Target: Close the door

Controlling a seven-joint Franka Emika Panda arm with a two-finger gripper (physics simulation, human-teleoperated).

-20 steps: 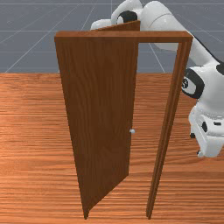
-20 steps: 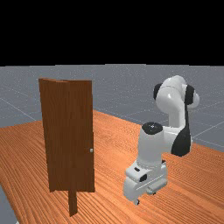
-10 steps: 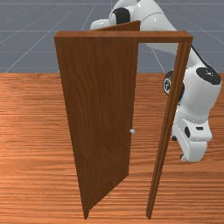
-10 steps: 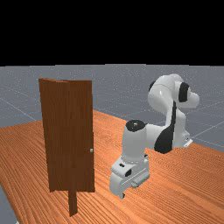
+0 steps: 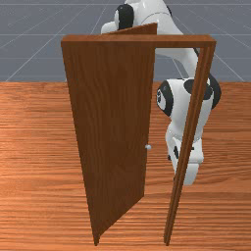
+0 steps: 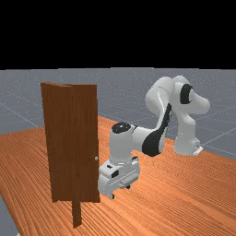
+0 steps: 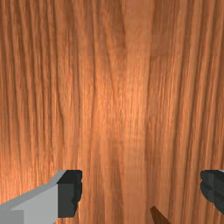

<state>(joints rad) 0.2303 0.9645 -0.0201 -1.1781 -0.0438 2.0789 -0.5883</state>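
One wooden door [image 5: 112, 122], bearing one small round knob [image 5: 148, 147], stands open in one doorframe [image 5: 137, 42] on one table [image 5: 34, 171], while one arm's [image 6: 121, 144] two fingers [image 6: 112, 196], released and spread wide, hang toward the far view's right of it.

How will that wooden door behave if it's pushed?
The door is probably stiff, as it looks like one flat wooden panel. It should swing rather than slide, since one side meets the frame at the front view's left. It likely turns most easily near the knob, which sits by the free edge.
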